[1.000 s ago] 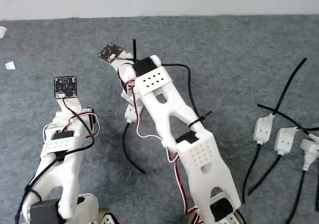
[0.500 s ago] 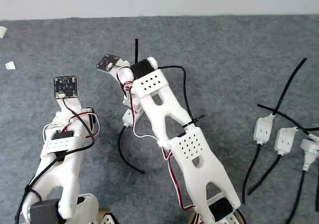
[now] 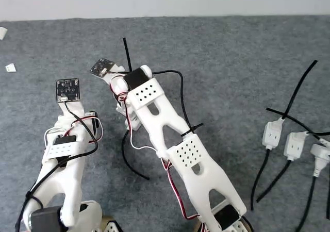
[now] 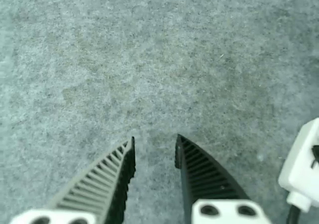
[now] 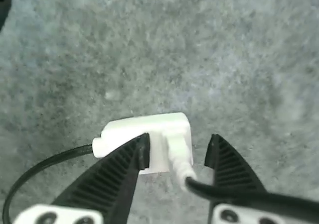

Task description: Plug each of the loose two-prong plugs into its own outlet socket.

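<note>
A white plug (image 5: 149,134) lies on the grey carpet, its black cord (image 3: 124,149) curling back toward the arm bases. My right gripper (image 5: 178,143) is open and low over it. One finger overlaps the plug's body and the other stands just off its end. My left gripper (image 4: 154,142) is open over bare carpet with nothing between its fingers. The same white plug (image 4: 305,159) shows off to one side of it. Three white outlet and plug pieces (image 3: 271,133) (image 3: 295,144) (image 3: 320,157) lie at the far right on black cords.
The right arm (image 3: 149,103) stretches diagonally across the middle of the table and the left arm (image 3: 64,144) stands beside it. Two small white scraps (image 3: 10,67) lie at the far left. Long black cords (image 3: 299,87) cross at the right.
The right arm has swung to the left, toward the left arm, and the plug's cord under it has shifted slightly left. The left arm has kept still.
</note>
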